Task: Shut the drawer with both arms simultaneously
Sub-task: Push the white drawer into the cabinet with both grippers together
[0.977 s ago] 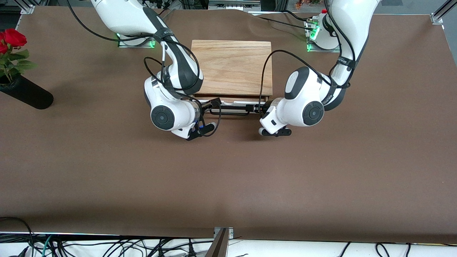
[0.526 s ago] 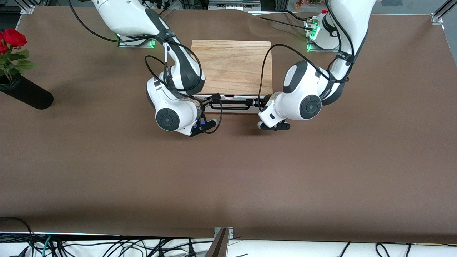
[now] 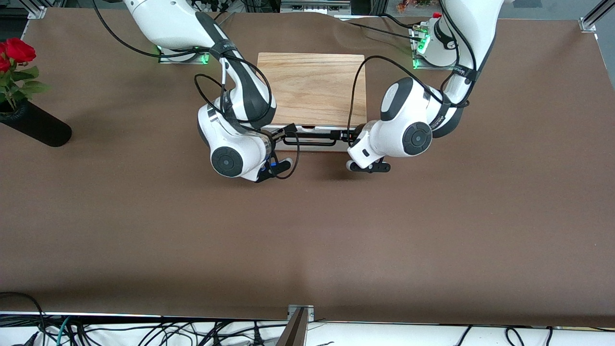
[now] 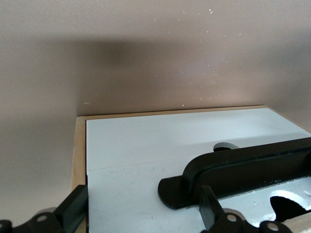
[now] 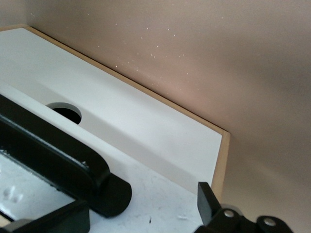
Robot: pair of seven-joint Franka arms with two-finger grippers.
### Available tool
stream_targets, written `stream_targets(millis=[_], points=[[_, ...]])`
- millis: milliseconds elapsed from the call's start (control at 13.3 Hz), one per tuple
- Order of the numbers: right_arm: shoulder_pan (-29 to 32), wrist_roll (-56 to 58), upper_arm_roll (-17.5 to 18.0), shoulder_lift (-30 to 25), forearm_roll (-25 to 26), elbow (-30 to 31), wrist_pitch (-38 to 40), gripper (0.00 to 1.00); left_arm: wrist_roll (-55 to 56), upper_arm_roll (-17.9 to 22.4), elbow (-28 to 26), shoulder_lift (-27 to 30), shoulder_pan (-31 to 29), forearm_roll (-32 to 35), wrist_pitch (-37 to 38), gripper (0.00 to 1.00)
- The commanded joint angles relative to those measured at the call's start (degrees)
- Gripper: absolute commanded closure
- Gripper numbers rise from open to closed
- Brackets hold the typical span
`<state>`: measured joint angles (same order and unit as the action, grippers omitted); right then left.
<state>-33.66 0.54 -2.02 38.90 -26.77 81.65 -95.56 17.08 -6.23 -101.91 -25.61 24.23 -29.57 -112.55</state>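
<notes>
1. One drawer [image 3: 312, 142], white front flush in the oak box [image 3: 312, 89], one black bar handle [image 3: 310, 141].
2. Two grippers: left gripper [image 4: 141, 206] and right gripper [image 5: 146, 213], both spread open at opposite ends of the drawer front.
3. One vase of roses [image 3: 29, 120], at the right arm's end of the table.

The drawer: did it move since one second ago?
Yes. The drawer slid into the wooden box, away from the front camera; less of it sticks out below the box's edge than one second ago.
</notes>
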Motion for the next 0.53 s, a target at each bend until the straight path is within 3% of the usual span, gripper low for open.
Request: stream_targets(millis=[0,451], points=[[0.0,0.95,0.96,1.35,-2.84,0.35,3.63,0.0,0.59,-0.45,-3.82,2.32,1.35,-0.76,0.84,0.0],[0.0,0.69,1.93,3.73,-3.73,-1.85,-0.31,0.0,-0.12,1.13,-0.84,1.09,0.56,-0.93,0.66,0.0]])
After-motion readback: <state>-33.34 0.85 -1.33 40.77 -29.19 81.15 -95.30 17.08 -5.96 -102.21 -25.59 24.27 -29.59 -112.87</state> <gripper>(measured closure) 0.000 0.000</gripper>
